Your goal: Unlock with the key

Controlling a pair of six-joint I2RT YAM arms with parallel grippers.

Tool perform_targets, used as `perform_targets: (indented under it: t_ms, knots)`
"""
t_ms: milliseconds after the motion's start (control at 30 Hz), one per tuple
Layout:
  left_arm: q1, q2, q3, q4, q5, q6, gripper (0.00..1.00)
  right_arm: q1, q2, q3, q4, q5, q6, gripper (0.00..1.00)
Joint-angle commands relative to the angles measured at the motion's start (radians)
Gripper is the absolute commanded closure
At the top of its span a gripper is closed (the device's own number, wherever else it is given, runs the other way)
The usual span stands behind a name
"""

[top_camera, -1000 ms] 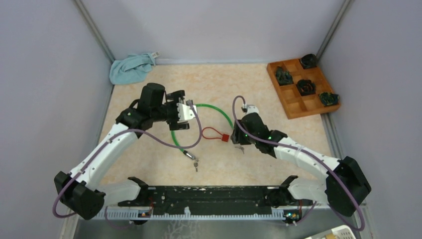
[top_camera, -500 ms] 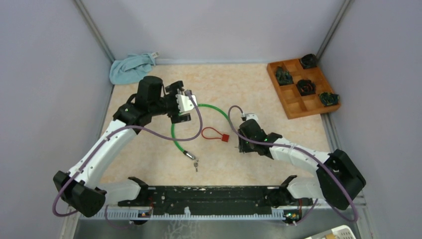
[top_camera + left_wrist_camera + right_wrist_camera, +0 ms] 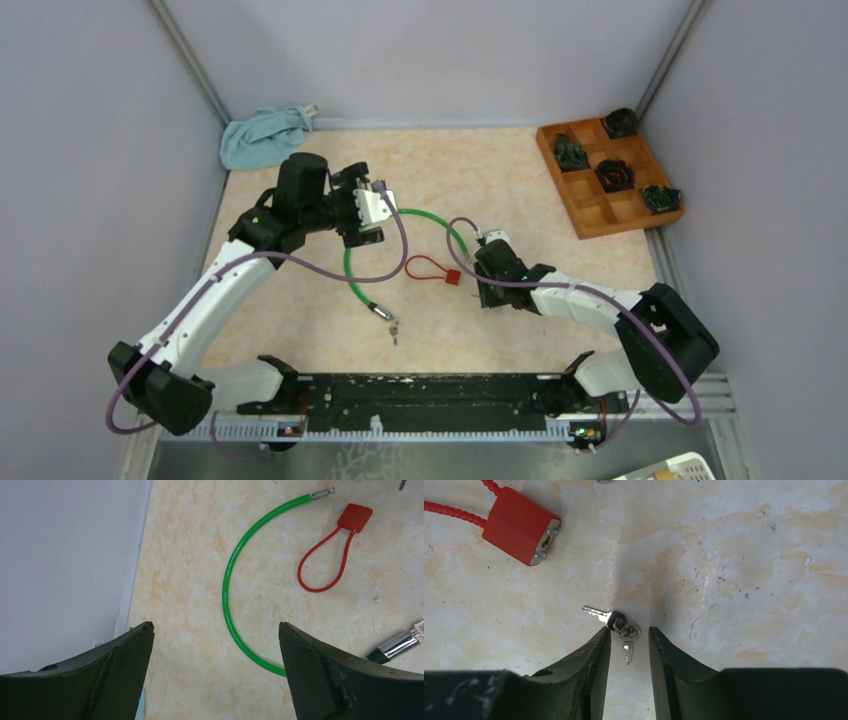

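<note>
Right gripper [image 3: 629, 632]: jaws narrow and down at the table [image 3: 734, 555], one fingertip on each side of the two ringed keys [image 3: 620, 622], with a gap visible. The red padlock [image 3: 521, 527] lies mid-table, near the keys on their far-edge side. Left gripper [image 3: 215, 630]: jaws wide, holding nothing, above the green cable [image 3: 227, 580] toward the left edge.

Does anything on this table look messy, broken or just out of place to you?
Nothing looks broken or spilled. Only the blue cloth lies crumpled in the far left corner, away from the rest, and the green cable lies as an open arc, its metal tip joined to nothing.
</note>
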Motion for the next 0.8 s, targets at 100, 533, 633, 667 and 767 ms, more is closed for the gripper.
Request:
perform_targets:
  t_ms: [100, 533, 633, 667, 767]
  knots:
    - [0.002, 0.014, 0.013, 0.018, 0.002, -0.019, 0.01, -0.001, 0.03, 0.048, 0.062, 0.013, -0.059, 0.66]
    - [0.002, 0.023, 0.017, 0.018, 0.001, -0.019, 0.01, 0.002, 0.062, 0.061, 0.061, -0.025, -0.091, 0.85]
    - [0.003, 0.026, 0.015, 0.019, 0.003, -0.021, 0.01, 0.003, 0.049, 0.049, 0.063, -0.028, -0.086, 0.9]
    - [0.003, 0.028, 0.016, 0.019, 0.005, -0.022, 0.01, 0.004, 0.046, 0.048, 0.06, -0.029, -0.082, 0.93]
    - [0.002, 0.029, 0.017, 0.018, 0.011, -0.035, 0.02, 0.006, 0.035, 0.047, 0.051, -0.035, -0.074, 0.98]
